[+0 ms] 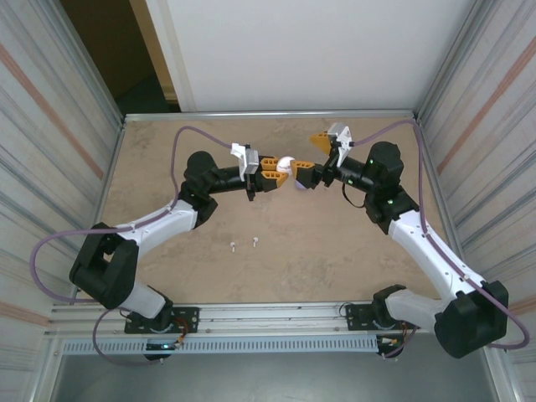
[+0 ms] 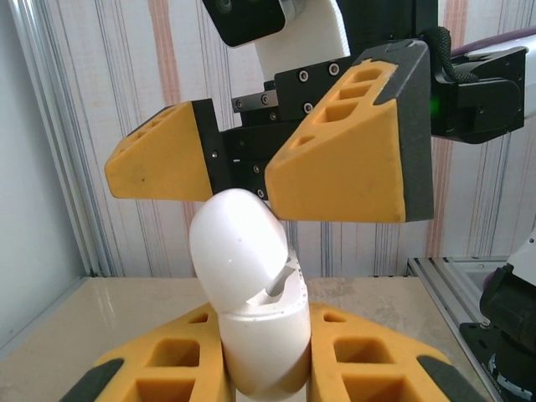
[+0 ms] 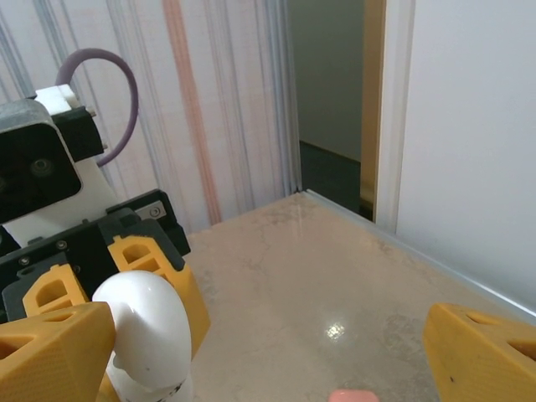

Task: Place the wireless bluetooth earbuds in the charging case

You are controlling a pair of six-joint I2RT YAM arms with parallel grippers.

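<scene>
While the left gripper [image 1: 271,170] clamps the white charging case [image 1: 286,164], lid ajar, the right gripper [image 1: 307,157] stands with jaws wide apart beside it.
Two white earbuds [image 1: 254,243] lie on the table [image 1: 352,251], well apart from it.

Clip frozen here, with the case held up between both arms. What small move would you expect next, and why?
Probably the open right claw nudges the lid of the white egg-shaped case further back. The left claw clamps the case's base, the lid stands only partly tipped open, and two small white earbuds lie on the table.
</scene>
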